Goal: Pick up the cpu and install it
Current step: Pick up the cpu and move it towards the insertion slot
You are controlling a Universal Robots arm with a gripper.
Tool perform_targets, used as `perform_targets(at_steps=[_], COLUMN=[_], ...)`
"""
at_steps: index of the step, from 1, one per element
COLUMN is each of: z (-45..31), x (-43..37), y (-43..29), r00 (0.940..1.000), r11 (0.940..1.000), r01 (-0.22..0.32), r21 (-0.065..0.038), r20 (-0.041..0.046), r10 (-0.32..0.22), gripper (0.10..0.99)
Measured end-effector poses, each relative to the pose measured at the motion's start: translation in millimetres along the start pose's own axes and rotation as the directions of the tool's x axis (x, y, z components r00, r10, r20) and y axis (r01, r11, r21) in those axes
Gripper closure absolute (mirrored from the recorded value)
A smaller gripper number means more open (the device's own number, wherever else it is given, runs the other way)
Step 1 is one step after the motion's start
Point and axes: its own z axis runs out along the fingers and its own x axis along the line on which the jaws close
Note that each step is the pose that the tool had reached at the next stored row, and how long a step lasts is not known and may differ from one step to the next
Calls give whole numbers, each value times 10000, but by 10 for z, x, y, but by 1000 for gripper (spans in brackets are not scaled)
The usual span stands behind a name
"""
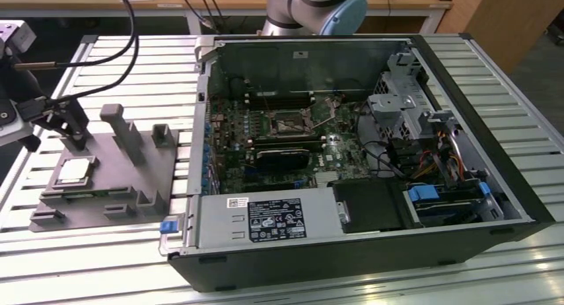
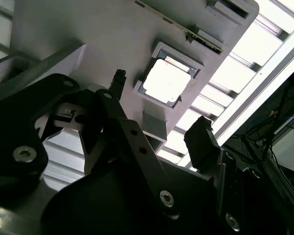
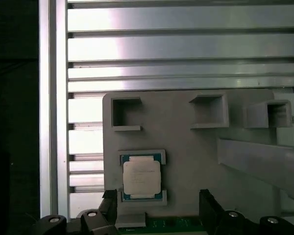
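**Item 1: gripper**. 2 black fingers spread wide, nothing held between them. Hangs over the grey holder block, at the exterior view's left. In both wrist views the fingers stand to either side of the cpu.

**Item 2: cpu**. Lies flat in a square recess of the holder block, silver top up.

**Item 3: PC case**. Open, on the slatted table just beside the block. Motherboard socket inside, well apart from the cpu.
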Motion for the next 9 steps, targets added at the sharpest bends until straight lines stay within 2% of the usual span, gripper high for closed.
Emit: perform_targets(at_steps=[9], z=[146], x=[77], y=[-12], r00=[10000], r11=[10000], r01=[43], r21=[-30], r20=[-3], r10=[-43], gripper=[325])
